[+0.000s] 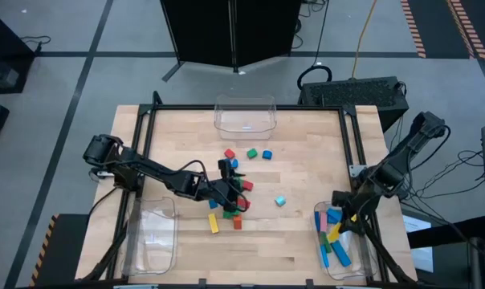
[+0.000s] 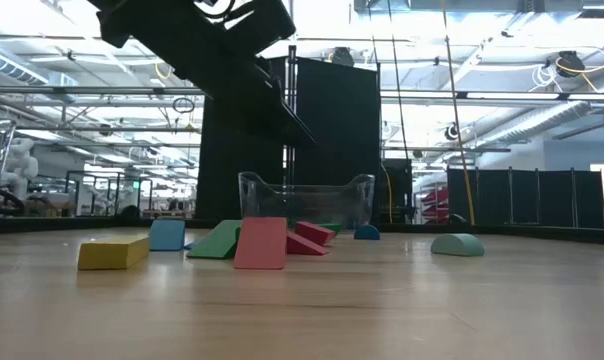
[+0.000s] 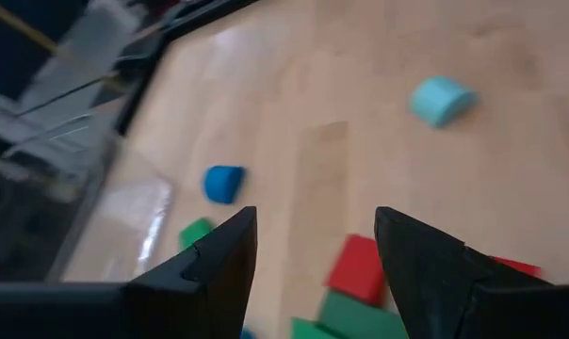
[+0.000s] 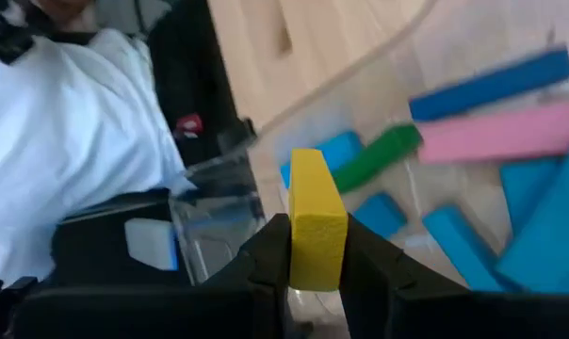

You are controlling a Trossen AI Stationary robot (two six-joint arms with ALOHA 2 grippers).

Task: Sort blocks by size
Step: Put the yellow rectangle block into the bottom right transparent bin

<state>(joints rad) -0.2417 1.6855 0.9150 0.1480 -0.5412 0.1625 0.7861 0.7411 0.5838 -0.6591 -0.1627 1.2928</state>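
On the left of the wooden surface (image 1: 291, 241), a clear bin (image 1: 150, 233) sits at the near left corner. The left tool (image 1: 236, 191) reaches in over the heap of blocks (image 1: 230, 205) near the middle, its fingers (image 3: 219, 259) standing apart with nothing between them. Below it lie a red block (image 3: 360, 268) and a green block (image 3: 346, 315), while a yellow bar (image 1: 213, 222) lies at the near edge of the heap. Farther toward the back edge, a green cube (image 1: 251, 152) and a blue cube (image 1: 267, 154) rest side by side, just in front of a second clear bin (image 1: 244, 114) at the back middle. A cyan block (image 1: 280, 201) lies alone to the right of the heap.

On the right, the right tool (image 1: 348, 210) hangs over the third bin (image 1: 340, 241) at the near right corner, its fingers clamped on a yellow block (image 4: 315, 221). In that bin lie long pieces: a blue bar (image 4: 492, 85), a pink bar (image 4: 501, 132), a green bar (image 4: 379, 155) and several cyan pieces (image 4: 454, 231). Beyond the bin, a person in a white top (image 4: 87, 132) shows beside the surface.
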